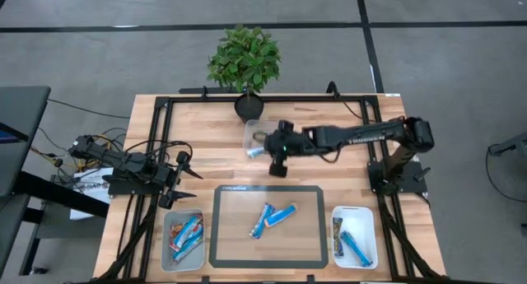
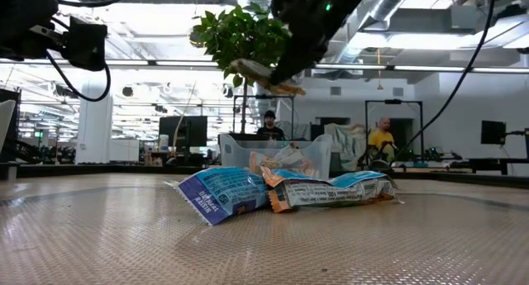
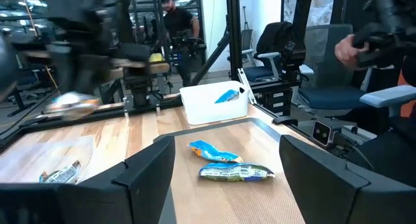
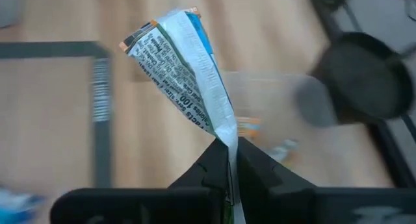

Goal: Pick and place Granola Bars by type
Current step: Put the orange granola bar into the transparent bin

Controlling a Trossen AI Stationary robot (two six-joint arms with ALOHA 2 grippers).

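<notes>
The right claw is clenched on one crimped end of a granola bar, which looks light, crinkly and slippery, best pinched at that flat seam.

Two granola bars sit mid-mat, bins at 9 o'clock and 3 o'clock, another bin at 12 with the plant behind it.
</notes>
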